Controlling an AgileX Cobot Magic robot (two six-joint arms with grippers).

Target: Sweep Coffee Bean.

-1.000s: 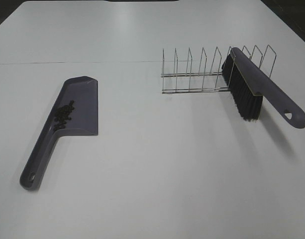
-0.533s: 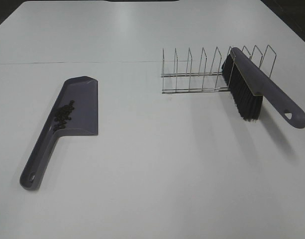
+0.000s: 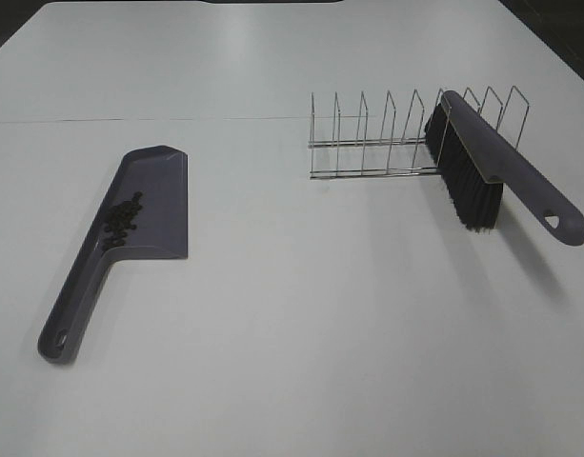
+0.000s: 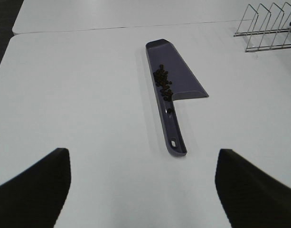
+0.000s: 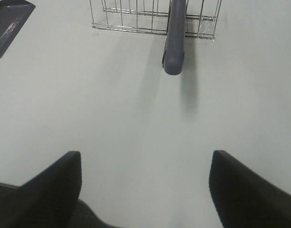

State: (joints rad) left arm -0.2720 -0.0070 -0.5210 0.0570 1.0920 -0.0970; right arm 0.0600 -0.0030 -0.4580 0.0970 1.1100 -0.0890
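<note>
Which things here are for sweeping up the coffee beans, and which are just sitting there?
For the job:
coffee beans, lying in the dustpan
dustpan
brush, resting in the rack

Just sitting there:
wire rack
white table

A white table (image 3: 301, 362) fills the view — dark surroundings beyond its far corners.

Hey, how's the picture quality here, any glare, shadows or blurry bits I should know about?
Exterior high view: even, soft light; the brush casts a faint shadow on the table, and the coffee beans read clearly in the dustpan. Left wrist view: sharp on the dustpan, with blurred dark fingers up close. Right wrist view: slightly greenish tint, fingers likewise out of focus.
</note>
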